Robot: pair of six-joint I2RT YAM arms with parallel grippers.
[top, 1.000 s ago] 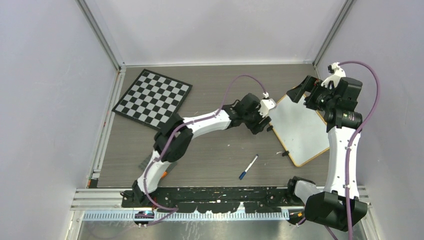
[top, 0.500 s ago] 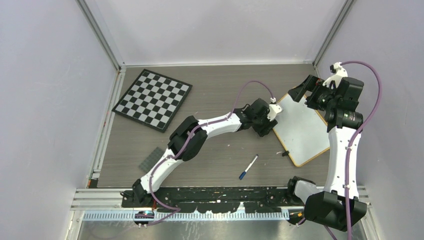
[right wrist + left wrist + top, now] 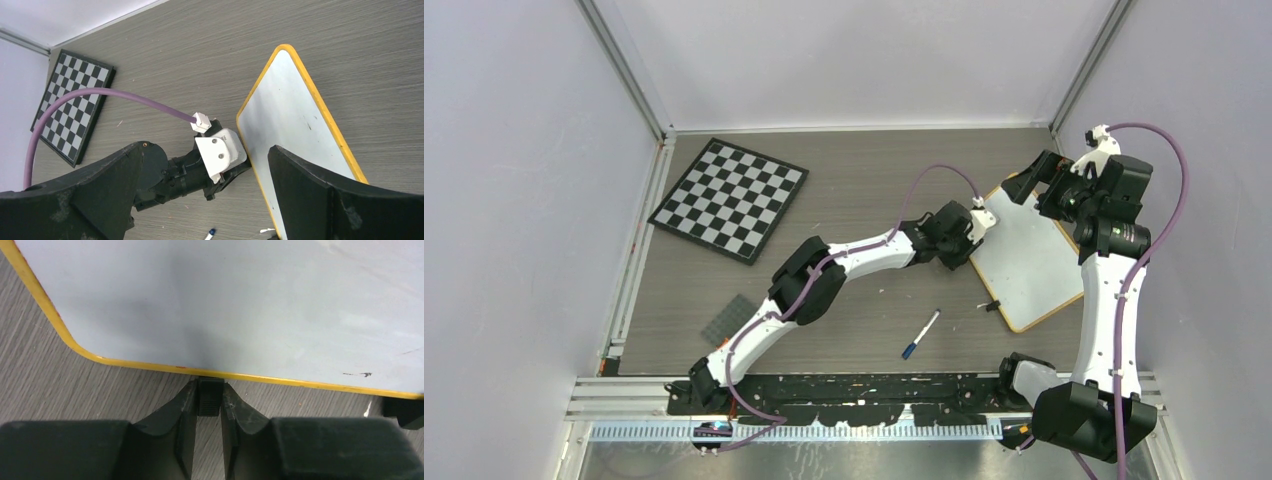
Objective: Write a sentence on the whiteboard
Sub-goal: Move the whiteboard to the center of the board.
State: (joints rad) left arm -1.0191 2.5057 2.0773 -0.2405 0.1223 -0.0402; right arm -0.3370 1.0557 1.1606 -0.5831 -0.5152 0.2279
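Woodgrain table (image 3: 864, 180); L pincer (image 3: 209, 399) clamps whiteboard (image 3: 240, 305) black clip foot (image 3: 209, 395).

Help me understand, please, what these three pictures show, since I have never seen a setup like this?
These are two white-and-black robot arms bolted to the near edge of a grey wood-grain table. The overhead view looks down from above and behind them; the other two come from cameras on each wrist.

On the table lie a black-and-white checkered chessboard, a blue-capped marker pen, and a small white whiteboard with a light yellowish frame.

The left gripper has closed around a small black clip foot on the whiteboard's edge, as its wrist view shows. The right gripper hovers open above the board's far corner, holding nothing. The marker lies untouched, so no writing has begun; the board carries only faint smudges.
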